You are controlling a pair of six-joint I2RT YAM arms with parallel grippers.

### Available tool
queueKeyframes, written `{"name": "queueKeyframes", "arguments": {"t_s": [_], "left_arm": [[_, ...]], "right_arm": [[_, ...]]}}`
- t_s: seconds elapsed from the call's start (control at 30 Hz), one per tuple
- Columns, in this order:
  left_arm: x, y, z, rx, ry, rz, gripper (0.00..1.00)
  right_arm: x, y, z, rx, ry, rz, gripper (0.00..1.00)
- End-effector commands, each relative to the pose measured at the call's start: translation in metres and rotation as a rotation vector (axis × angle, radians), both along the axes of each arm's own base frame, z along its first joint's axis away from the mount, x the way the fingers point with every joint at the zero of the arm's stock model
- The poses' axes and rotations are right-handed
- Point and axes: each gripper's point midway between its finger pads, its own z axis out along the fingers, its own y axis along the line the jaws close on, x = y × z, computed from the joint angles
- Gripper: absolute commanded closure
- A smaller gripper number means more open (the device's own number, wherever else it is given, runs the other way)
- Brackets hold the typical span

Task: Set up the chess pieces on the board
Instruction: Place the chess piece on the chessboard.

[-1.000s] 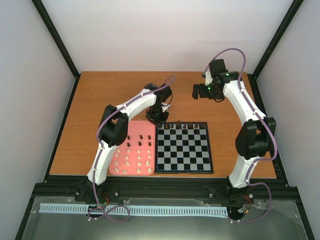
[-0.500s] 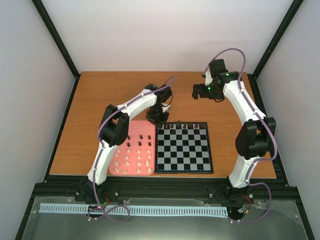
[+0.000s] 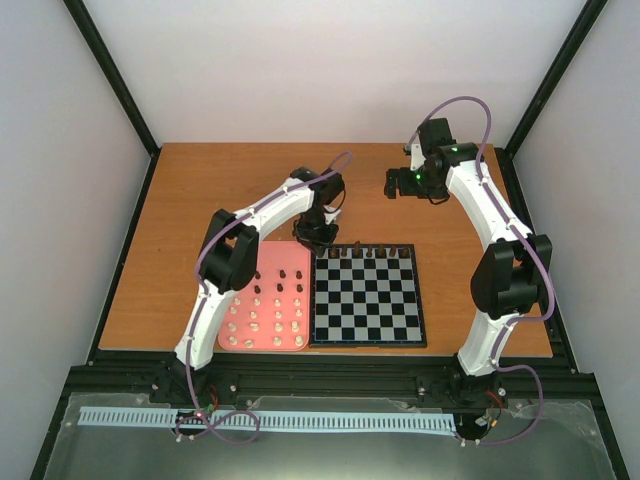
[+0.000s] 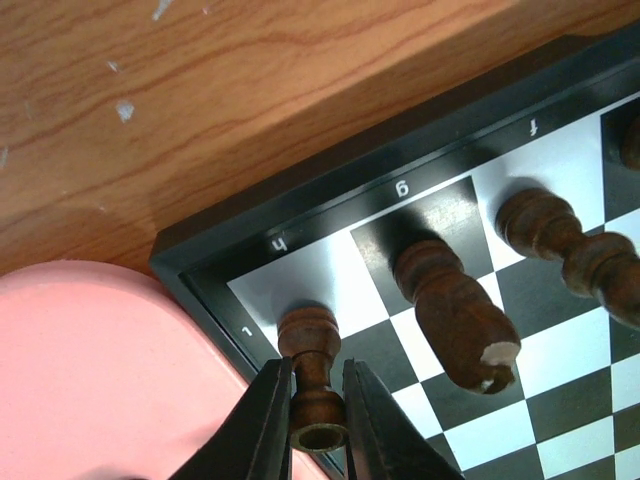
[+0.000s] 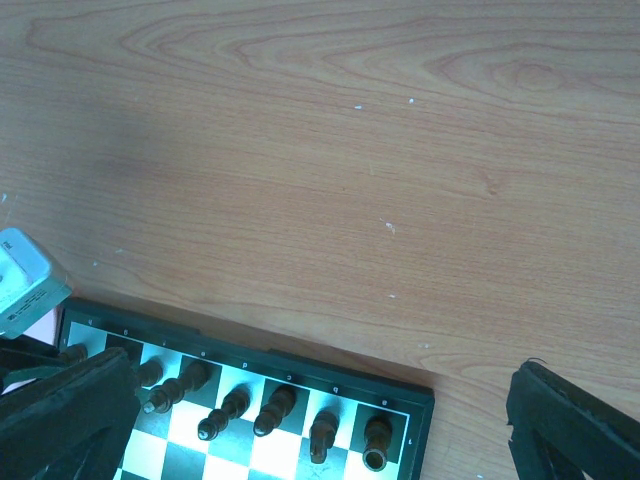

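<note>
The board point(image 3: 370, 310) lies on the table's near half. Several dark pieces point(image 3: 365, 251) stand along its far row, and they also show in the right wrist view point(image 5: 270, 410). My left gripper point(image 3: 316, 238) is at the board's far left corner, shut on a dark rook point(image 4: 308, 330) that stands upright on the corner square. Its fingers point(image 4: 270, 420) press both sides of the rook's waist. A dark knight point(image 4: 455, 310) stands one square over. My right gripper point(image 3: 392, 183) hangs open and empty above bare table behind the board point(image 5: 250, 350).
A pink tray point(image 3: 270, 345) lies against the board's left side and shows in the left wrist view point(image 4: 100, 380). It holds several cream pieces point(image 3: 265, 320) and a few dark ones point(image 3: 282, 273). Bare wood table point(image 3: 200, 190) lies behind the board and tray.
</note>
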Motion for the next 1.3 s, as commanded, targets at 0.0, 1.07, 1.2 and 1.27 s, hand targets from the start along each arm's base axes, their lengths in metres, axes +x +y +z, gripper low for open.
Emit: {"name": "queueKeyframes", "arguments": {"t_s": [0.0, 1.07, 1.2, 1.27], "left_arm": [[0.012, -0.008, 0.002, -0.015, -0.04, -0.006, 0.85], [0.009, -0.001, 0.03, -0.02, -0.088, -0.023, 0.62], [0.011, 0.004, 0.049, -0.017, -0.134, -0.023, 0.56], [0.014, 0.007, 0.065, -0.026, -0.169, -0.018, 0.52]], "right_arm": [[-0.001, -0.004, 0.0, -0.009, -0.001, 0.002, 0.0], [-0.003, -0.002, -0.002, 0.003, 0.003, 0.009, 0.0], [-0.003, -0.002, 0.0, 0.004, -0.001, 0.009, 0.0], [-0.004, -0.002, 0.0, 0.004, 0.002, 0.007, 0.0]]}}
